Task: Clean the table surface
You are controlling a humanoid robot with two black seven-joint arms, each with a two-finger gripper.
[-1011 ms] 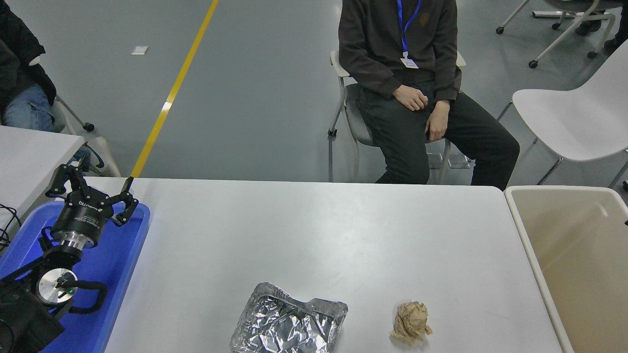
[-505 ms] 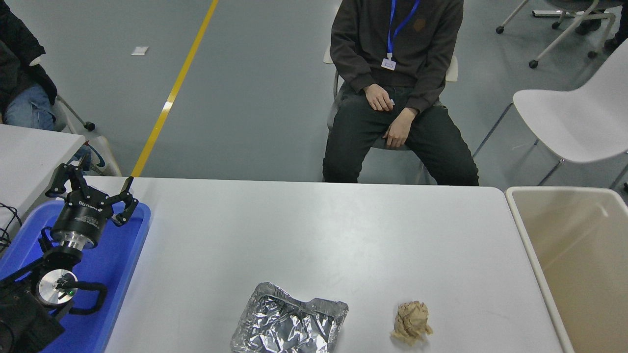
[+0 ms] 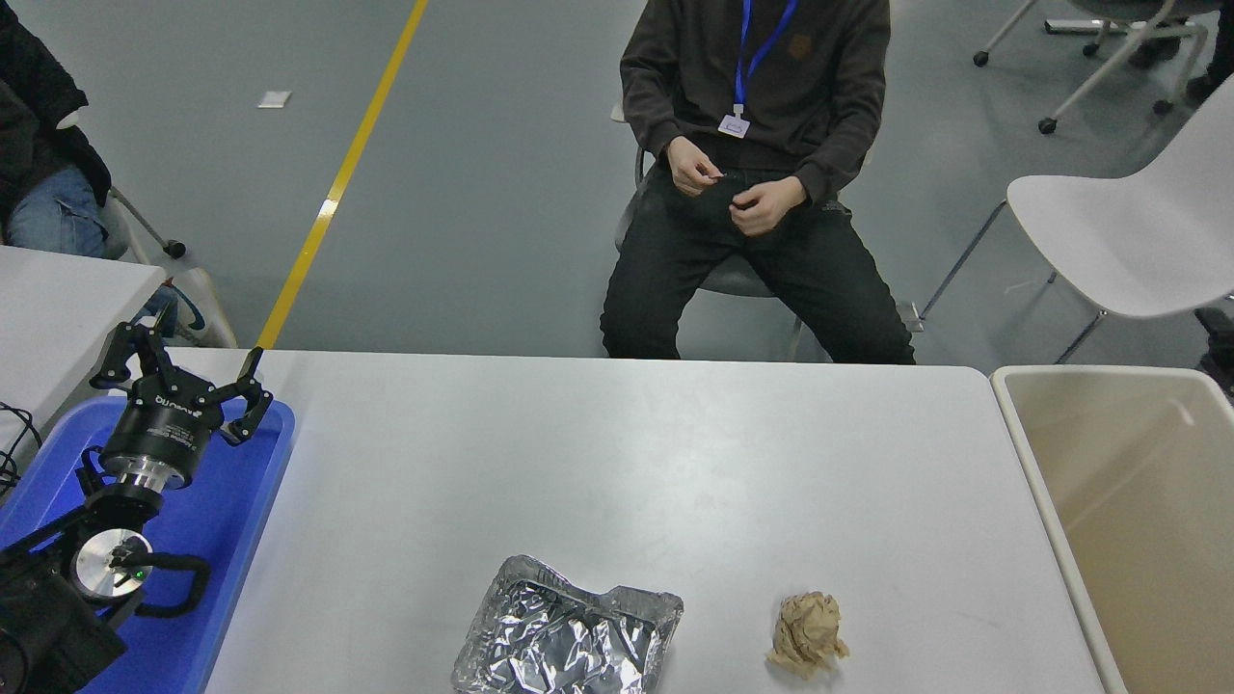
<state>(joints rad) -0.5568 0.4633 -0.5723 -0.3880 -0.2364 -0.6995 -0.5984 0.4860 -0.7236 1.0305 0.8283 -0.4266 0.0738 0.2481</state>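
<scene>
At nine o'clock of the table surface [image 3: 617,453], the left gripper [image 3: 183,361] is hanging spread above a blue tray [image 3: 231,511].

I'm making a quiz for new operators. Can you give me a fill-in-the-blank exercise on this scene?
1. The crumpled foil tray lies to the ____ of the brown paper ball on the table.
2. The left gripper hovers over a tray coloured ____.
3. The beige bin stands at the table's ____ end.
4. The person beyond the table is ____ on a chair.

Missing words: left; blue; right; sitting
</scene>
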